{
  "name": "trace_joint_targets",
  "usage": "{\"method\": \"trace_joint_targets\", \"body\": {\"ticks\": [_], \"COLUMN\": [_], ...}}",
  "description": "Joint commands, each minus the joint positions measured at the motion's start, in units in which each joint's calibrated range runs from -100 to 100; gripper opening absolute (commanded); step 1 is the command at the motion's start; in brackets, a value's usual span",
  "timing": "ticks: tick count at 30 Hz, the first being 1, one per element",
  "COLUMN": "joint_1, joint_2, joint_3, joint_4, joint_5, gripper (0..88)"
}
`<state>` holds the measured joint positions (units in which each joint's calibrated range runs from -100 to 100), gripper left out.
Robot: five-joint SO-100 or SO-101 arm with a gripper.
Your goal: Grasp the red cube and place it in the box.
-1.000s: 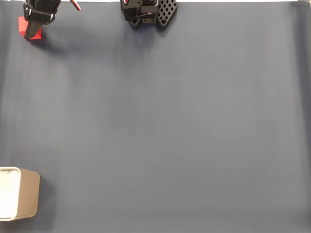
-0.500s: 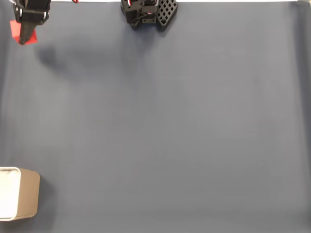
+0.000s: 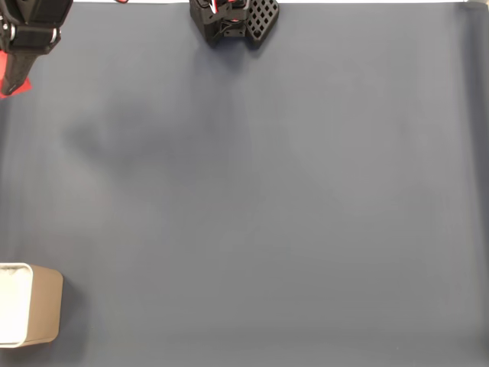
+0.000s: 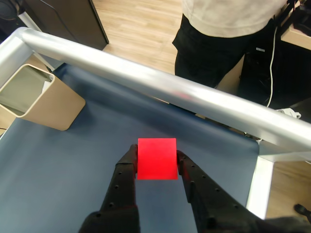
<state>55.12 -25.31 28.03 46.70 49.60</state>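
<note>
In the wrist view the box (image 4: 41, 99) sits at far left on the mat (image 4: 58, 165), mouth up to take the load. We keep our gripper (image 4: 156, 159) clenched on the cube (image 4: 156, 158), raised off the mat so it clears the box wall.

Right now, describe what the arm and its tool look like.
The tool is matte black plastic with two long, tapered fingers, faintly ridged like printed parts. In the fixed view, the arm's black base has a perforated lattice plate, with red and white wires showing at the joints.
</note>
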Motion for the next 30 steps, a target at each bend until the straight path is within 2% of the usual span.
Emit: {"method": "trace_joint_targets", "body": {"ticks": [1,30], "joint_1": [-2.28,-18.04], "joint_2": [0.27,22.98], "joint_3": [-5.49,-38.16], "joint_4": [0.1,-0.55], "joint_5": [-0.2,0.1], "gripper": [0.0,0.1]}}
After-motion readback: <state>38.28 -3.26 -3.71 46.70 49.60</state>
